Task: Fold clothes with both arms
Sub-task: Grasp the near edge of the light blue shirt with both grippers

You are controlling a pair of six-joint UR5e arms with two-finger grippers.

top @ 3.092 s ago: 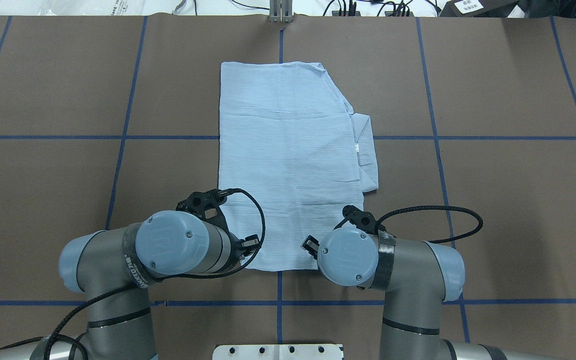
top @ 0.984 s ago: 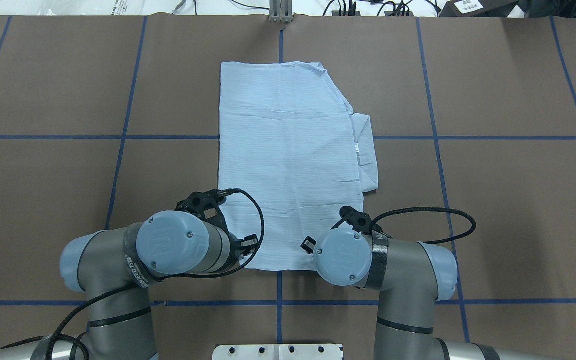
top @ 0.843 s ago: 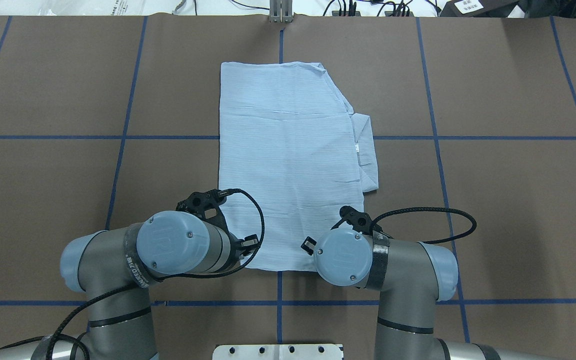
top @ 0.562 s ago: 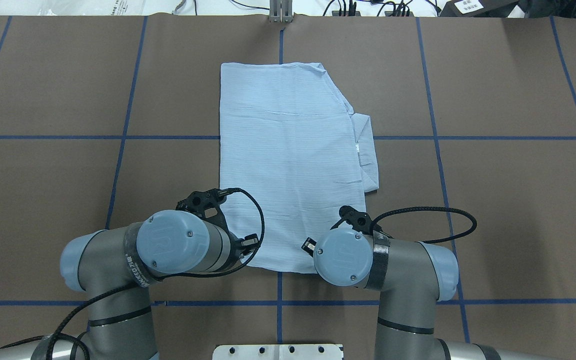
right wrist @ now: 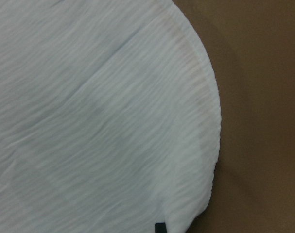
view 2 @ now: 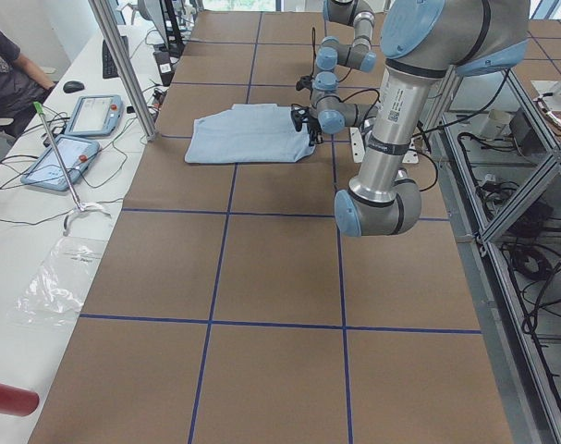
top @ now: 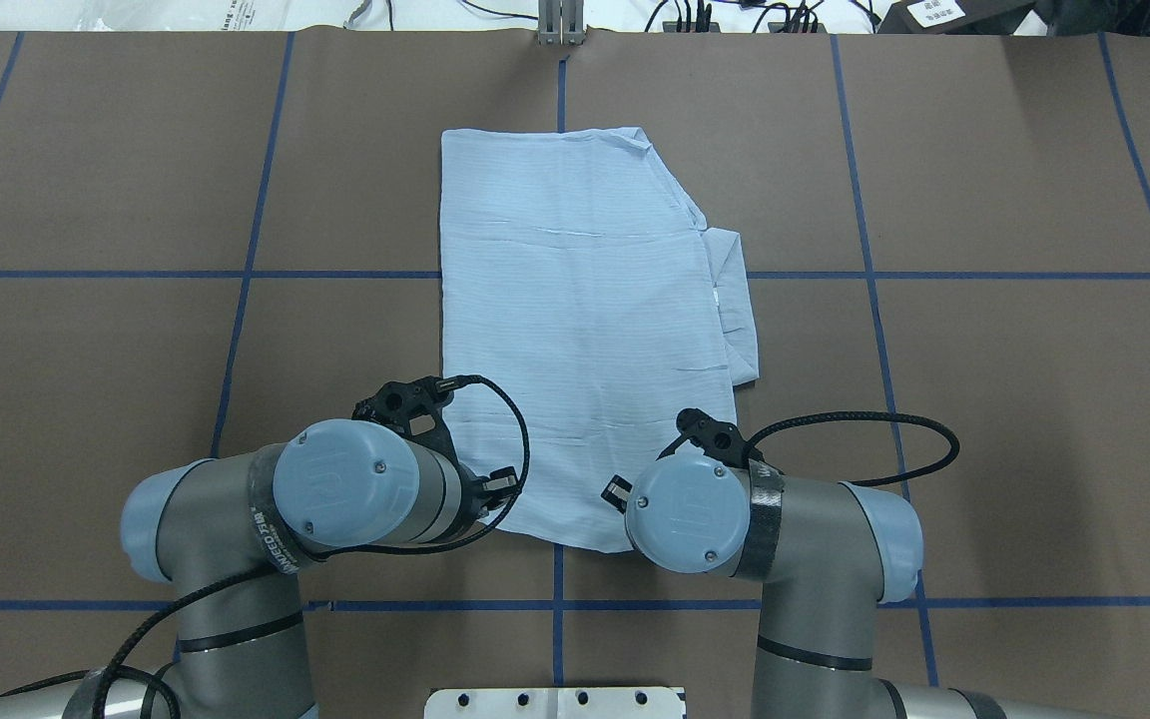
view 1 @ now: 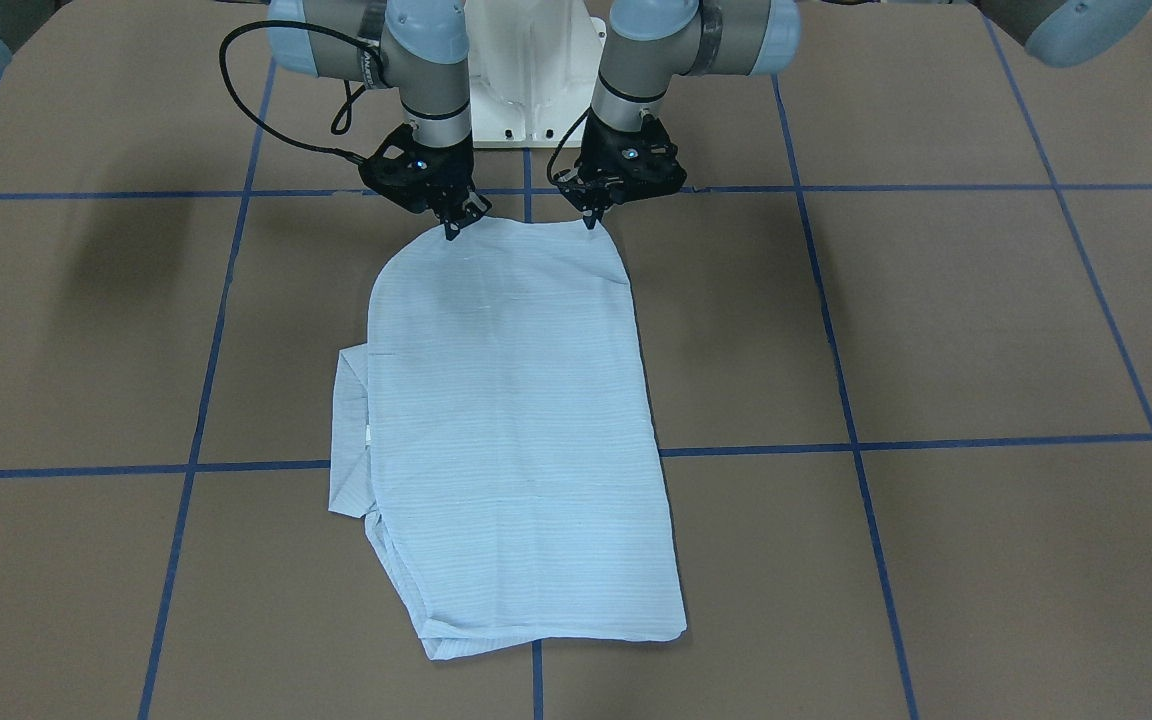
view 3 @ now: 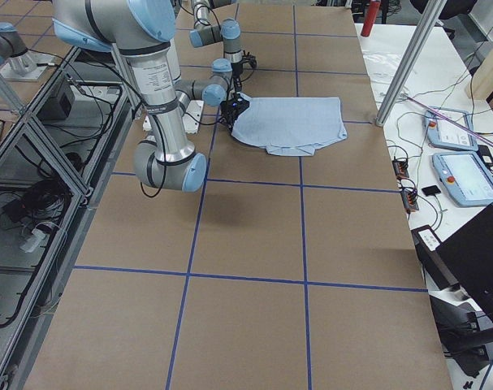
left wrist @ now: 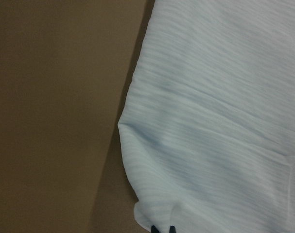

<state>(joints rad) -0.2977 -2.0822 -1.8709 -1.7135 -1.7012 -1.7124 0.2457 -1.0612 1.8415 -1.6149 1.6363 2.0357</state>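
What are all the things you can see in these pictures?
shirt: one, pale blue, lying mid-table, with its robot-side hem pinched up.
table: one, brown cover, under everything.
tape lines: several, blue, forming a grid on the table.
tablets: two, grey-framed, on the white side bench.
red cylinder: one, at the end of the bench.
person: one, dark top, beside that bench.
pedestal base: one, white, between the arms.
left arm, right arm: two, grey with light-blue caps.
left gripper, right gripper: two, black, each shut on the shirt's hem.
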